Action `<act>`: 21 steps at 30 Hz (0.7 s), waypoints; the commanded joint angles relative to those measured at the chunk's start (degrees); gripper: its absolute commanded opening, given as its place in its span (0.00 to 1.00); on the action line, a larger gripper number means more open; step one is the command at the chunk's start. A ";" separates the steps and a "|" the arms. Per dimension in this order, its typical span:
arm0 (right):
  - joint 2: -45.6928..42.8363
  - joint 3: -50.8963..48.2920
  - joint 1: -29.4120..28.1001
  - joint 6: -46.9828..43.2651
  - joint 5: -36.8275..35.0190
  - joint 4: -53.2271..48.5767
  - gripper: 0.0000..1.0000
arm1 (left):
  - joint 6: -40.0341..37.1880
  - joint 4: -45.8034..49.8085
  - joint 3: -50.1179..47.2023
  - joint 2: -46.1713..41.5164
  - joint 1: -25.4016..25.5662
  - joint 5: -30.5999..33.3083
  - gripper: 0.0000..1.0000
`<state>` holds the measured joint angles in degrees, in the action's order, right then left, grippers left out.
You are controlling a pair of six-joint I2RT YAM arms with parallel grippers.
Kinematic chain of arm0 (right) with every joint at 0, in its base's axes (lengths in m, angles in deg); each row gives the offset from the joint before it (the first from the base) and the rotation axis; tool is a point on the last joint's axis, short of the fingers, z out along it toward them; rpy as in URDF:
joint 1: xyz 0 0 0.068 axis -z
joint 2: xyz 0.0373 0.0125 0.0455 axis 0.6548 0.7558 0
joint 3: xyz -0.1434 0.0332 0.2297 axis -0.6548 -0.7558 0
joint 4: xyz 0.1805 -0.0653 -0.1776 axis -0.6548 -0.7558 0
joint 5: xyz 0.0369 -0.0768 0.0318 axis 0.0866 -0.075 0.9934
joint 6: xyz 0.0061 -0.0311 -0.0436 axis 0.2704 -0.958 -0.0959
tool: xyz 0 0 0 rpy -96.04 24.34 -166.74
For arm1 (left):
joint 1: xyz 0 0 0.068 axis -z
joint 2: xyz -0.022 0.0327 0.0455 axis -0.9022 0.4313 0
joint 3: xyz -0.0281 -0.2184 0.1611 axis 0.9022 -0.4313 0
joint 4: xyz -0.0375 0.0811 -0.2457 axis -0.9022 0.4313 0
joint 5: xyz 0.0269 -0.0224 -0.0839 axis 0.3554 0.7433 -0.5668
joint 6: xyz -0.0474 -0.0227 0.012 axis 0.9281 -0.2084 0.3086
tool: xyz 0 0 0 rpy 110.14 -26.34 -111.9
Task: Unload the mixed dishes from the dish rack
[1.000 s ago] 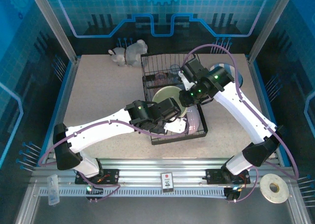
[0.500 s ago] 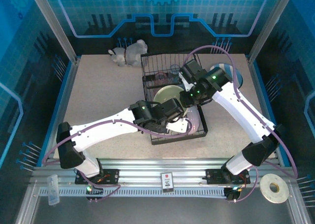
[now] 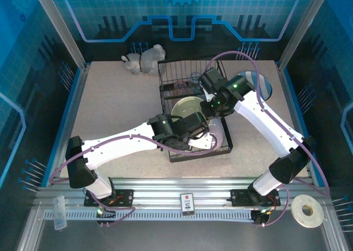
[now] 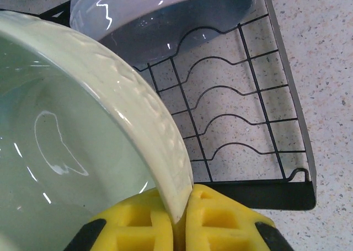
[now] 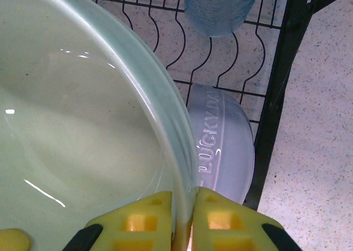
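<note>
Jaws of the left gripper [image 4: 179,209] were seen pressed narrowly together on the rim of the pale green bowl [image 4: 66,124], one yellow pad inside the rim and one outside. The right gripper [image 5: 185,207] was clamped the same way on another part of that rim. Viewed from above, it was at about 3 o'clock of the bowl, and the left one at about 5 o'clock.

The double hold was judged to have a purpose. The bowl was tilted on edge inside the dish rack [image 4: 259,195], and a pinch at two places would likely keep it from swinging once raised clear of the wires.

Nothing was seen inside the green bowl. Within the rack, a lavender bowl [image 5: 220,146] was lodged on its side in the curved slots just beside it, at 4 o'clock from above. A blue-grey tumbler [image 5: 220,3] was seen toward 12 o'clock, at the far end. A striped plate [image 3: 266,88] was seen outside the rack on the table [image 3: 116,107], at 2 o'clock, partly covered by the right arm.
</note>
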<state>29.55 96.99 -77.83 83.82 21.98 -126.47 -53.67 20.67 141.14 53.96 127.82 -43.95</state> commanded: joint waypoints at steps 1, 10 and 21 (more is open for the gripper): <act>0.07 0.20 0.37 -1.85 1.65 -2.10 0.00 | 0.65 -6.14 4.06 -1.11 -0.18 5.11 0.00; -0.54 0.05 0.45 -2.29 3.82 -0.18 0.00 | 0.78 -7.46 3.26 -0.50 -0.27 5.48 0.03; -1.02 -0.42 0.78 -2.39 4.15 0.45 0.00 | 1.57 -8.79 2.17 -0.43 -0.58 5.21 0.54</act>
<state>29.55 96.69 -77.16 82.64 22.17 -124.41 -52.34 16.28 141.49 54.12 127.93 -42.31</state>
